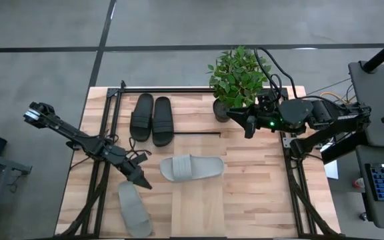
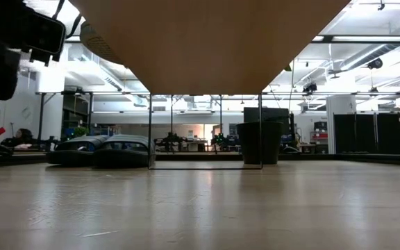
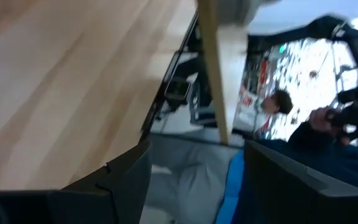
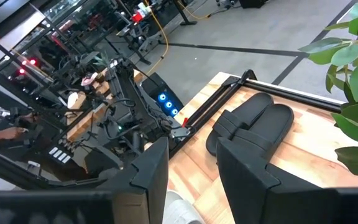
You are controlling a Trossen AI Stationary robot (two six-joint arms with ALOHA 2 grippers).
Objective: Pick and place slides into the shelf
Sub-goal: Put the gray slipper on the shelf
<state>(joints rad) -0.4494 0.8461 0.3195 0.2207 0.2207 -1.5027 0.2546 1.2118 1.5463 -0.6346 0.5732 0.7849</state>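
Observation:
The two black slides [image 1: 152, 119] lie side by side, soles down, at the table's far left; they also show in the low view [image 2: 103, 151] and the right wrist view [image 4: 253, 127]. One grey slide [image 1: 192, 167] lies crosswise on the pale shelf panel [image 1: 199, 207], which the low view shows from below [image 2: 214, 42]. The other grey slide [image 1: 133, 208] rests on the table near the left edge. My left gripper [image 1: 142, 180] is open between the two grey slides, just past the near one's far end. My right gripper [image 1: 249, 129] is open and hovers by the plant pot.
A potted plant [image 1: 239, 77] stands at the table's far right beside my right gripper; its pot [image 2: 259, 142] shows behind a thin black shelf bar [image 2: 260, 132]. Black arm frames [image 1: 105, 173] run along both table sides. A person [image 3: 284, 102] is in the room beyond.

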